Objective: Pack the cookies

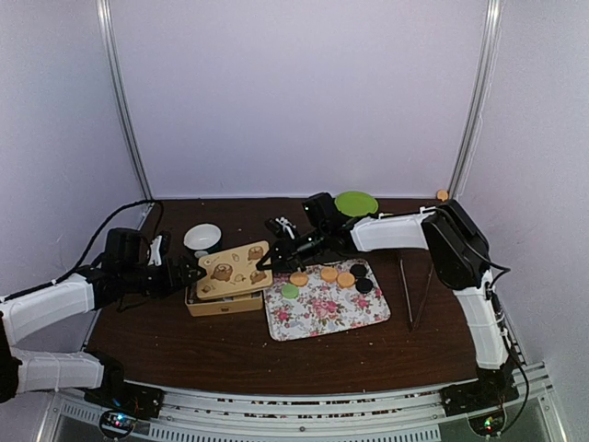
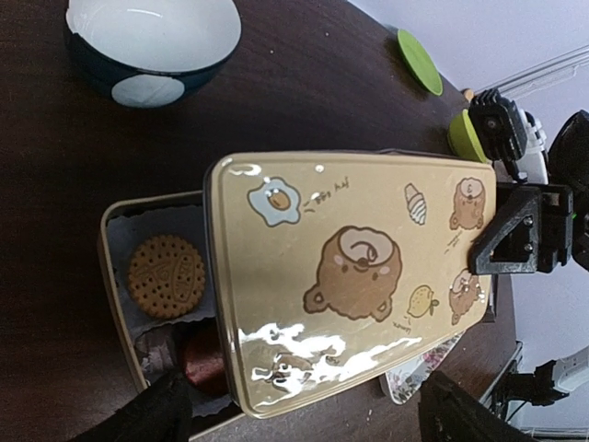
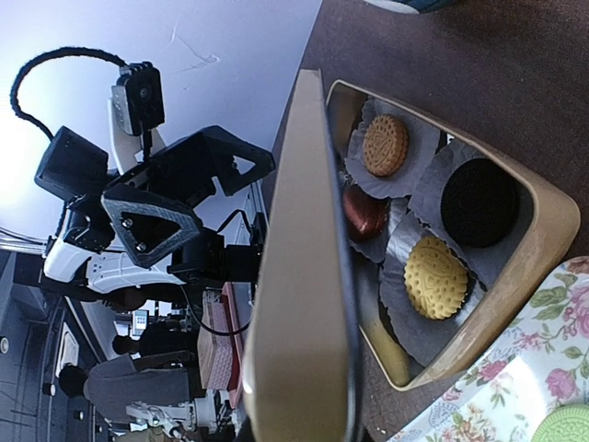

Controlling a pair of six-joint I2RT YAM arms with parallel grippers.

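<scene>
Risk: lid (image 1: 234, 267) slips, skewing over tin (image 1: 224, 305).
Right jaws pinch the lid's right edge alone; left jaws gape wide, empty, so the tin is unbraced. Cookies (image 1: 329, 273) lie on the floral tray (image 1: 317, 315) at right, some in the tin.

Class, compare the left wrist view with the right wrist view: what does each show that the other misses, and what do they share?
Only the left wrist view: the bear print on the top of the lid and the green plate. Only the right wrist view: a black cookie and a yellow cookie inside the tin, plus a green cookie on the floral tray. Both: the tin, the raised lid, a brown biscuit, a dark red cookie and part of the floral tray.
</scene>
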